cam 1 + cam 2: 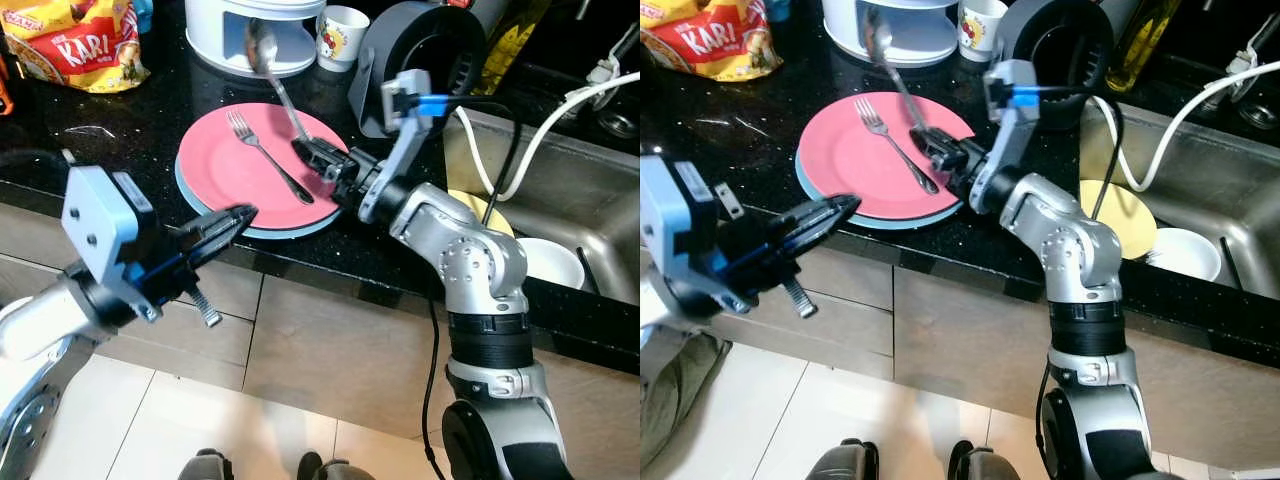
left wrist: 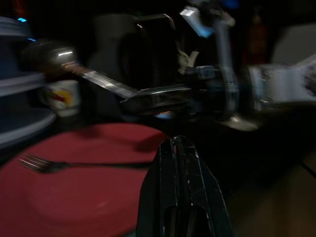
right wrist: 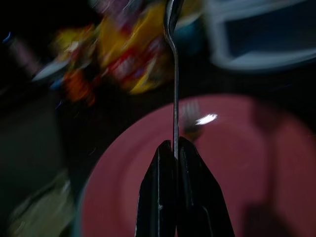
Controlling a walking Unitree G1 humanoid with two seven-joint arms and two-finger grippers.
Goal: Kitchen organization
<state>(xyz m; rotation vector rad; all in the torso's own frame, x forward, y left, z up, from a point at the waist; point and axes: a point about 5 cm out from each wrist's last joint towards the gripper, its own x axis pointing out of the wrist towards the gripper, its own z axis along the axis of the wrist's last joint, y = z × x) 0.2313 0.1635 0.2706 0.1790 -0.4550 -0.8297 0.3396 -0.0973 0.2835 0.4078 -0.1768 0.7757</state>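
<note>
A pink plate point(image 1: 230, 165) lies on a blue plate at the front of the black counter. A metal fork point(image 1: 262, 153) rests on it. My right gripper point(image 1: 305, 148) is shut on the handle of a metal spoon point(image 1: 270, 68), which hangs above the plate's right side with its bowl pointing away, toward the back of the counter. In the right wrist view the spoon point(image 3: 174, 74) rises straight out from between the closed fingers. My left gripper point(image 1: 245, 214) is shut and holds nothing, at the counter's front edge by the plate's near rim.
A white appliance point(image 1: 255, 30) and a cartoon mug point(image 1: 340, 38) stand behind the plate. A black round holder point(image 1: 420, 55) is to the right. Snack bags point(image 1: 80, 40) lie at the back left. The sink point(image 1: 580, 210) holds a yellow plate point(image 1: 1130, 215) and white bowl point(image 1: 552, 262).
</note>
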